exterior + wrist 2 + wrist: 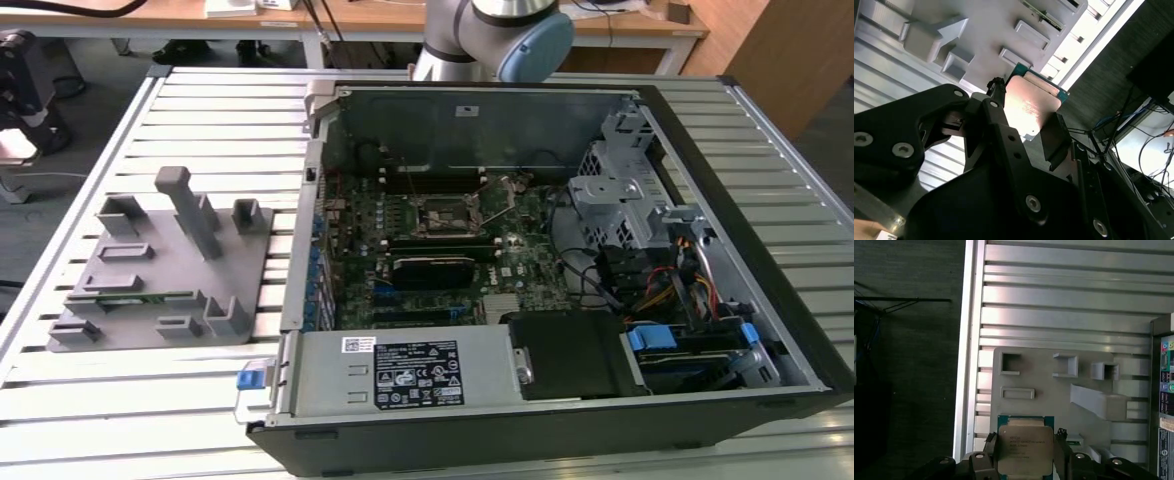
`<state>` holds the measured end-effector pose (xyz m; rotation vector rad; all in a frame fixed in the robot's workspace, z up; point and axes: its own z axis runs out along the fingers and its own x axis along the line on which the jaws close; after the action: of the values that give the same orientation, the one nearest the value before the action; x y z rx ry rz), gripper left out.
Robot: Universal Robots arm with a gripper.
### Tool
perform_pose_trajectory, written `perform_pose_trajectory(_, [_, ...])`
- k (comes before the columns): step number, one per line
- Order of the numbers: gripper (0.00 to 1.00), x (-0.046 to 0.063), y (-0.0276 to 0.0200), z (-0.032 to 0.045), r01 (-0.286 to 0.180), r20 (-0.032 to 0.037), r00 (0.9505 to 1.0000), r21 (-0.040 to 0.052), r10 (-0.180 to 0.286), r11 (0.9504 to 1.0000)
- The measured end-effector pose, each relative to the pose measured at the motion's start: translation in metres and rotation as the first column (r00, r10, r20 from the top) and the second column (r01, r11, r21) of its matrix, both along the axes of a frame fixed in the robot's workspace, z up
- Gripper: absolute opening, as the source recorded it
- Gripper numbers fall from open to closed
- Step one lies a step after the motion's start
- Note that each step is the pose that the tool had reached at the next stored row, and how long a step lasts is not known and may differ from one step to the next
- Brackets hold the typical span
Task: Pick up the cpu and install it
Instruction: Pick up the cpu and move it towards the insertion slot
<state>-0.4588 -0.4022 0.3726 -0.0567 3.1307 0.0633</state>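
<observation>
Cpu (1025, 445) is a flat square chip with a silvery metal top and a thin green rim. It is pinched by two opposite edges between the black fingers (1063, 452) of the gripper (1025, 460), which is closed only to chip width, and hangs high up, off to one side of the grey tray (1049, 405). The tray sits on the slatted table (200, 110) with a memory stick (134, 297) in one slot, beside the open computer case (747, 130), whose motherboard socket (447, 215) lies among cables and a drive cage (617, 190).
</observation>
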Motion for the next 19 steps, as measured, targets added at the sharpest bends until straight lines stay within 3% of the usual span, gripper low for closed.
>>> perform_pose_trajectory(19, [0.53,0.026,0.0000,0.0000,0.000,0.0000,1.0000,0.0000,0.000,1.0000])
